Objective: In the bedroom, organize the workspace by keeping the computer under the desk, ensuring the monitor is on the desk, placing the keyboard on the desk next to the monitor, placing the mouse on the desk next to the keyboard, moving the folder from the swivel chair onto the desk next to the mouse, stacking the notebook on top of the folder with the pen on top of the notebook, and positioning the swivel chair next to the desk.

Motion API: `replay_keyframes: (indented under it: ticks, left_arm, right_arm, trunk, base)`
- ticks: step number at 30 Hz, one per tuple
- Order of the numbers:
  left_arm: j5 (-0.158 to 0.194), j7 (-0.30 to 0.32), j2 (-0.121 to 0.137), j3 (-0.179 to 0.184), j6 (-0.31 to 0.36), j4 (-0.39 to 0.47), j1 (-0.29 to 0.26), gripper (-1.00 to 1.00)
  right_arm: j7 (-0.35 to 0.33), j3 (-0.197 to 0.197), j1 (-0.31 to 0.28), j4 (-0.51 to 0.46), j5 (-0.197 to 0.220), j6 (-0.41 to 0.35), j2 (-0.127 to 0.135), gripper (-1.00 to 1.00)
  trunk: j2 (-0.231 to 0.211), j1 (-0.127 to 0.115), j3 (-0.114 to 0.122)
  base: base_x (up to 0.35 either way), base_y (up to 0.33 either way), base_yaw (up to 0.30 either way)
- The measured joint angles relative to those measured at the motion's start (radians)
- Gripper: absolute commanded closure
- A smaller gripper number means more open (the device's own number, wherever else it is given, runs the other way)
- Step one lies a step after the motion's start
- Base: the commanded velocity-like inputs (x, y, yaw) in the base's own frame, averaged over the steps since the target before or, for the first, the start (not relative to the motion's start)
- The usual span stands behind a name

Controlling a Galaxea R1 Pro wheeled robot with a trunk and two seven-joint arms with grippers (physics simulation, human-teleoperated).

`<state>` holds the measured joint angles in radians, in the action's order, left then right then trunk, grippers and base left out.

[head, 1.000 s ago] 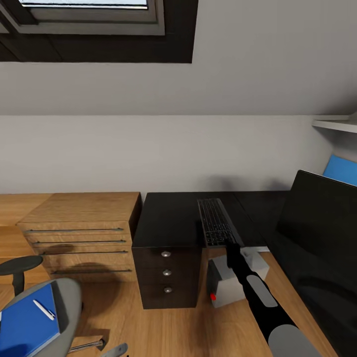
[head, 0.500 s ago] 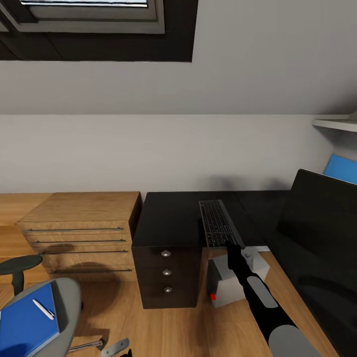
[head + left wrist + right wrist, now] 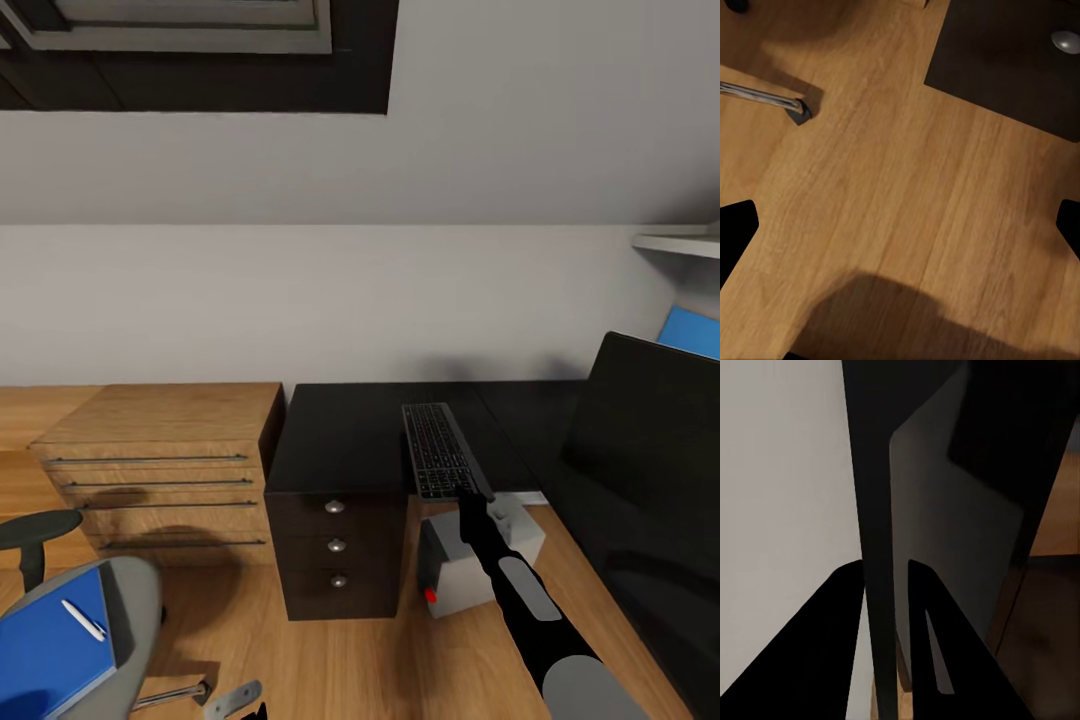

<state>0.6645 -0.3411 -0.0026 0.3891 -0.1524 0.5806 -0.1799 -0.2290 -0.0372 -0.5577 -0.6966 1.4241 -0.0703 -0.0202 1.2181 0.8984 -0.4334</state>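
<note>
a: what's under the left wrist?
b: wood floor (image 3: 907, 195), with a chrome chair leg (image 3: 761, 96) ending in a dark castor (image 3: 801, 112).
a: anything else?
b: a black drawer front (image 3: 1005, 60) with a round silver knob (image 3: 1066, 41); dark fingers (image 3: 735, 236) at the edges.

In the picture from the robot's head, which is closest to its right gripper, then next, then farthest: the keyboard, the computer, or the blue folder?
Measured from the right gripper:
1. The keyboard, held above the desk; the gripper is at its near end.
2. The computer, on the floor just below the gripper.
3. The folder, on the swivel chair, far off to the left.
</note>
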Motion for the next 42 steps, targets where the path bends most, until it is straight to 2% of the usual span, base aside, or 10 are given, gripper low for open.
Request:
replay_keyframes:
  ticks: [5,36,42]
  left_arm:
    - [0.0,0.0,0.0,0.0,0.001,-0.001,0.0,-1.0]
    - [0.002,-0.002,0.0,-0.005,0.0,-0.002,0.0,-1.0]
    - [0.003,-0.003,0.0,-0.005,0.001,-0.002,0.0,-1.0]
  right_arm:
    - [0.0,0.001,0.0,0.0,-0.001,-0.001,0.001,1.0]
    - [0.0,0.001,0.0,0.001,-0.001,-0.002,0.003,1.0]
    - [0.001,0.001,0.0,0.002,-0.002,-0.001,0.003,1.0]
  trunk:
    - [0.035,0.019,-0.016]
    - [0.035,0.019,-0.016]
    - [0.077,0.042,-0.034]
  base:
    - [0.0,0.0,0.0]
    - [0.043,-0.017,0.0]
    - [0.0,0.0,0.0]
